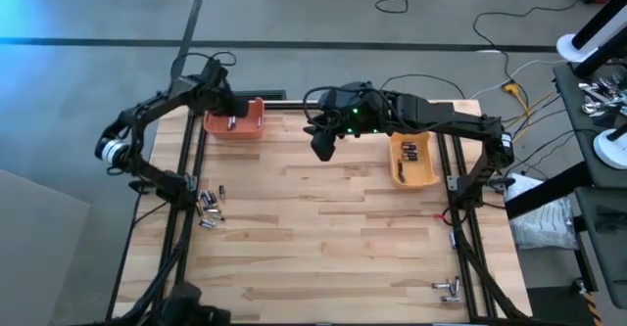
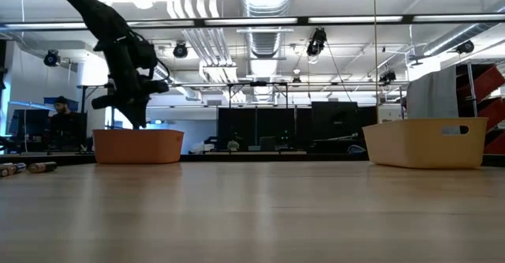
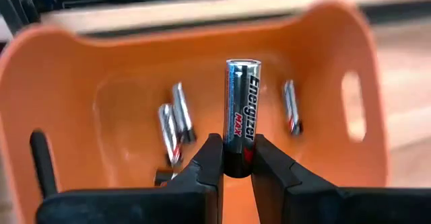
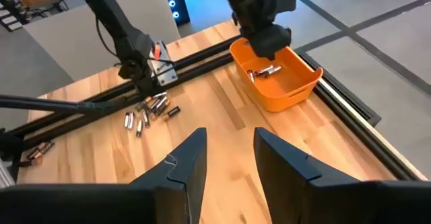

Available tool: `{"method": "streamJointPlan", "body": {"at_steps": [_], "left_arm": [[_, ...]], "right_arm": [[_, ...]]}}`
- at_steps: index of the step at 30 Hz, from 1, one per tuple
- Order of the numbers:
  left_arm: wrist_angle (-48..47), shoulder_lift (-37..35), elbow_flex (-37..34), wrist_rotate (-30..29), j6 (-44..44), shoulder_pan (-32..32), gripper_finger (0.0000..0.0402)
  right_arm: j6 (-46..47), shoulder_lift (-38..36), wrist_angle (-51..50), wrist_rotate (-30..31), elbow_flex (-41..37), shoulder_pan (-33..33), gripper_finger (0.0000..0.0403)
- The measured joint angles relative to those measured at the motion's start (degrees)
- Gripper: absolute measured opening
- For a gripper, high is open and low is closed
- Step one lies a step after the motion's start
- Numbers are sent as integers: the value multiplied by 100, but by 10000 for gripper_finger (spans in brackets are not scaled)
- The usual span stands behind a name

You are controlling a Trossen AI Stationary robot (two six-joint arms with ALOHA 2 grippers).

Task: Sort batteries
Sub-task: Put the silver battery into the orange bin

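My left gripper (image 1: 223, 101) hangs over the orange bin (image 1: 235, 122) at the table's far left, shut on a silvery-grey and dark battery (image 3: 241, 109) marked Energizer. Several batteries (image 3: 176, 120) lie on the bin's floor. A heap of loose batteries (image 1: 209, 207) lies by the left edge; it also shows in the right wrist view (image 4: 148, 109). The yellow bin (image 1: 413, 160) at the far right holds a few dark batteries. My right gripper (image 4: 229, 150) is open and hovers high over the table's far middle (image 1: 321, 145), touching nothing. My left gripper pinches the battery's dark lower end (image 3: 237, 162) between its two fingers (image 3: 209, 163). The fingers lie across the battery, which juts out past the fingertips toward the bin's floor. It is lifted clear, above the batteries in the orange bin.
Two or three more batteries (image 1: 448, 287) lie near the table's near right corner. Black frame rails (image 1: 186, 169) run along both side edges. The bare wood between the two bins (image 1: 323, 218) is free room. A person (image 2: 63, 121) sits in the room beyond the table.
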Motion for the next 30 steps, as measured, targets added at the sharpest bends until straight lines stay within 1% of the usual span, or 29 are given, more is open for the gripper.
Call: {"method": "streamJointPlan", "body": {"at_steps": [8,10,13,15,19,23,25,30], "left_arm": [[51,500,301,-142,-473,-18,29],[-21,690,438,-168,-514,-80,29],[-288,1012,704,-214,-605,-152,29],[-517,1240,885,-221,-670,-168,29],[-902,1592,1206,-295,-791,-221,29],[-1278,1847,1417,-240,-830,-300,29],[-1465,1966,1475,-252,-831,-367,29],[-1536,2358,1533,-297,-873,-389,29]], "right_arm": [[-821,-26,-68,3,0,-16,98],[-998,-90,-225,4,0,-16,102],[-1160,-281,-741,42,0,-16,112],[-1271,-450,-1223,206,0,-16,119],[-1390,-814,-2090,846,0,-16,132],[-1369,-1262,-2704,1342,0,-19,144],[-1349,-1481,-2804,1462,0,-19,149],[-1347,-1930,-2827,1486,0,-19,158]]}}
